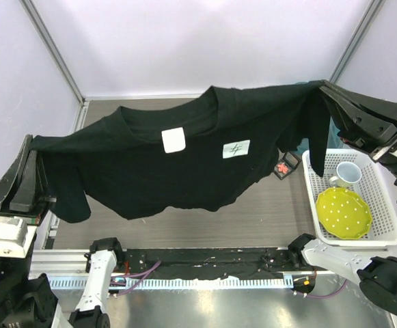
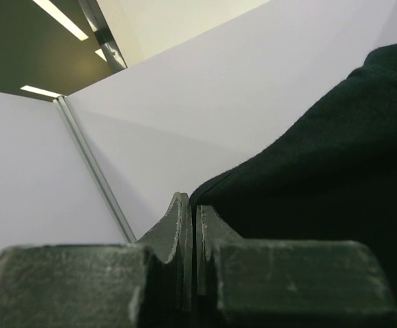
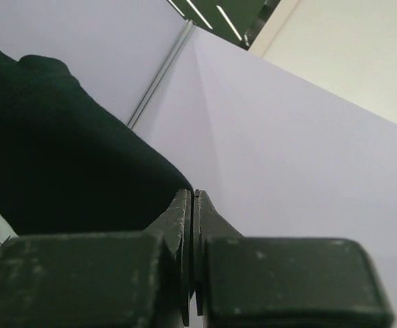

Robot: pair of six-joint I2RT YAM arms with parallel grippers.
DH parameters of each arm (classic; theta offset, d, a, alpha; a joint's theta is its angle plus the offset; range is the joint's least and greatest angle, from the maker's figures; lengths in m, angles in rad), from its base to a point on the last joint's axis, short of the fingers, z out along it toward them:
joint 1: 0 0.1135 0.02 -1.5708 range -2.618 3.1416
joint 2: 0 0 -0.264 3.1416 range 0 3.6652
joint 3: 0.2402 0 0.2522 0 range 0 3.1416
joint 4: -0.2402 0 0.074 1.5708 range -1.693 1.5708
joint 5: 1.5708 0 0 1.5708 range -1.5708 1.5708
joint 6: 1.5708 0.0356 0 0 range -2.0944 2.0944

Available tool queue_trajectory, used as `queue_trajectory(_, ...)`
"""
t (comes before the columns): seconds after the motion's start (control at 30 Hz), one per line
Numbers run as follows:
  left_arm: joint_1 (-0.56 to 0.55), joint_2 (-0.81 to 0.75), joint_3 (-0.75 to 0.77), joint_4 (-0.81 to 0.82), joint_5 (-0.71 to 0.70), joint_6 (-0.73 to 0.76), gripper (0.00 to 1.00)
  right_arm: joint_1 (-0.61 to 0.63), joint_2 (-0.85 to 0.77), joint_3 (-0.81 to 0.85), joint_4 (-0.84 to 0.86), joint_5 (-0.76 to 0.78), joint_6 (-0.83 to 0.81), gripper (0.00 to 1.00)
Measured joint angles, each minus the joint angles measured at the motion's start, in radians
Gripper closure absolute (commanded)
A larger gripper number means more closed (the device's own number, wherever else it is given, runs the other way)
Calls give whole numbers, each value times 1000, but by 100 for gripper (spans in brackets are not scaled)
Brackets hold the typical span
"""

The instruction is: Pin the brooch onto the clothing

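Note:
The clothing (image 1: 184, 174), a black short-sleeved T-shirt, hangs stretched in the air between my two grippers, its chest side toward the top camera. A white square label (image 1: 173, 139) shows below the neck. My left gripper (image 1: 34, 141) is shut on the shirt's left shoulder end; in the left wrist view its jaws (image 2: 191, 205) pinch the black hem (image 2: 307, 178). My right gripper (image 1: 323, 86) is shut on the other shoulder end, with cloth (image 3: 61, 150) caught between its fingers (image 3: 193, 195). The brooch (image 1: 280, 168), tiny and red, lies on the table by the shirt's right edge, held by neither gripper.
A small black box (image 1: 292, 161) sits right beside the brooch. A second white tag with a dark mark (image 1: 236, 148) is on the shirt. At the right stands a white basket (image 1: 382, 205) holding a white cup (image 1: 347, 173) and a yellow-green dotted plate (image 1: 343, 212).

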Motion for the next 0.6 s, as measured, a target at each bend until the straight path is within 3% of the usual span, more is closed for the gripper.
queue_trajectory(0.33, 0, 165, -2, 22, -63, 2, 100, -2, 140, -54, 119, 147, -13, 99)
queue_trajectory(0.43, 0, 246, -76, 47, -71, 1, 100, -19, 222, -130, 155, 211, -56, 99)
queue_trajectory(0.57, 0, 388, -282, 115, -61, -3, 100, -143, 413, -255, 193, 197, -54, 99)
queue_trajectory(0.6, 0, 426, -325, 131, -60, -3, 100, -179, 473, -268, 197, 192, -44, 95)
